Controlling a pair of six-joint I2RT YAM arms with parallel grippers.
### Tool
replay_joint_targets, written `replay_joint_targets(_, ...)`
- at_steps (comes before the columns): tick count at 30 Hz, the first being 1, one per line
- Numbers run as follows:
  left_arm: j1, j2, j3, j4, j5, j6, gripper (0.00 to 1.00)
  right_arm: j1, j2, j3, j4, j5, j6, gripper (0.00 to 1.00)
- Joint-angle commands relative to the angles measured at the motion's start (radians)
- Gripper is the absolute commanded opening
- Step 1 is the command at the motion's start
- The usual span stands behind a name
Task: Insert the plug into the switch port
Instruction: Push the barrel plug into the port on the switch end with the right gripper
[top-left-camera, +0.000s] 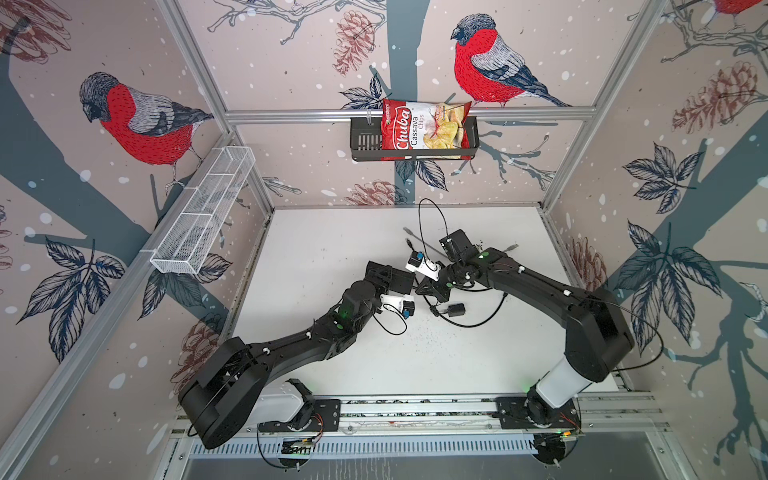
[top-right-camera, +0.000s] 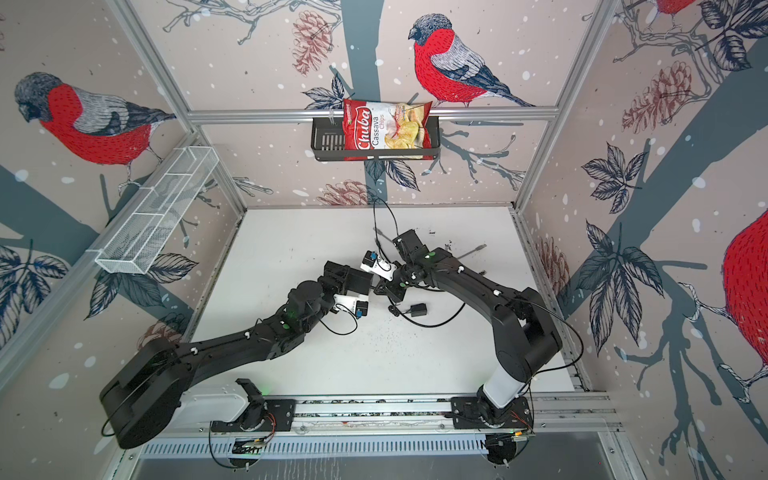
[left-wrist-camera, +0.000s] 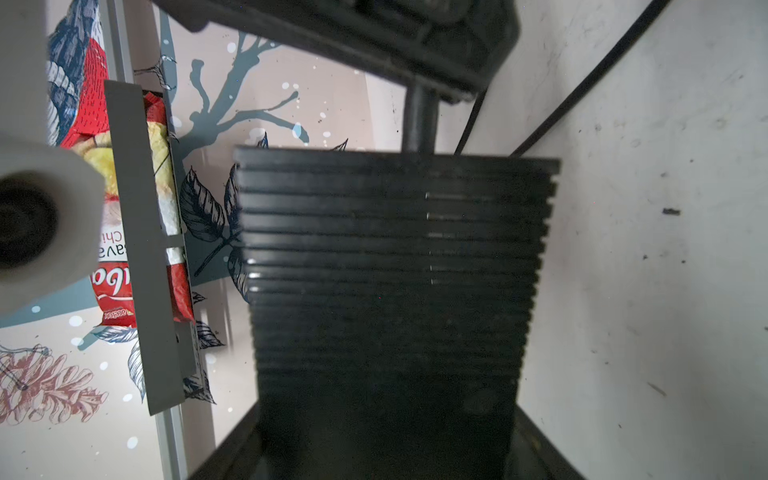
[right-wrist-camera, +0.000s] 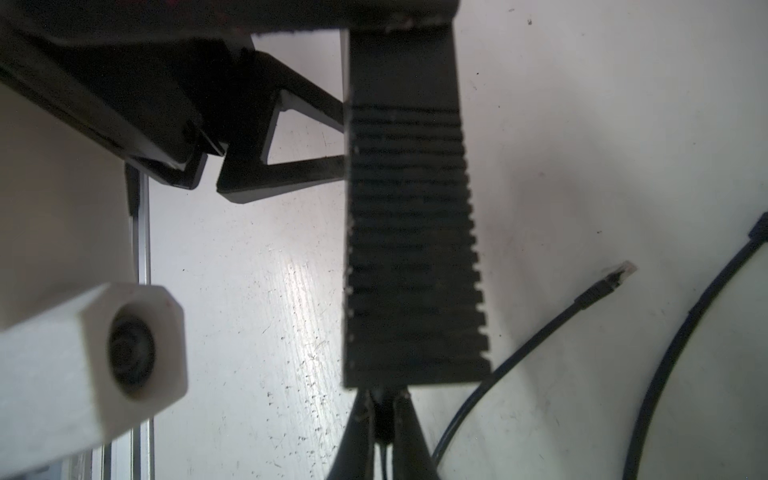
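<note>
The switch is a flat, ribbed matte-black box held off the table by my left gripper, whose jaws are shut on its two sides. My right gripper is shut on the small dark plug, its thin cable trailing back between the fingers. The plug meets the box's far edge, where the switch port lies. The port opening itself is hidden behind the plug and fingers.
A small black power adapter and looping black cables lie on the white table just below the grippers. A loose clear-tipped cable end rests nearby. A chips bag sits in a wall basket, and a white wire basket hangs on the left wall.
</note>
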Motion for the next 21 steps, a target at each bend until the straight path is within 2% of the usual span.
replay_joint_targets(1, -0.037, 0.005, 0.009, 0.146, 0.200, -0.038, 0.54, 0.028, 0.016, 0.037, 0.154, -0.136, -0.036, 0.00)
replay_joint_targets(7, -0.050, 0.012, 0.022, 0.149, 0.194, -0.053, 0.54, 0.035, 0.032, 0.067, 0.143, -0.136, -0.046, 0.00)
replay_joint_targets(13, -0.050, -0.013, 0.000, 0.128, 0.127, -0.152, 0.54, 0.016, 0.009, 0.021, 0.226, -0.031, 0.019, 0.01)
replay_joint_targets(21, -0.049, -0.066, -0.029, 0.066, 0.037, -0.266, 0.54, -0.002, 0.017, 0.020, 0.211, 0.016, 0.008, 0.18)
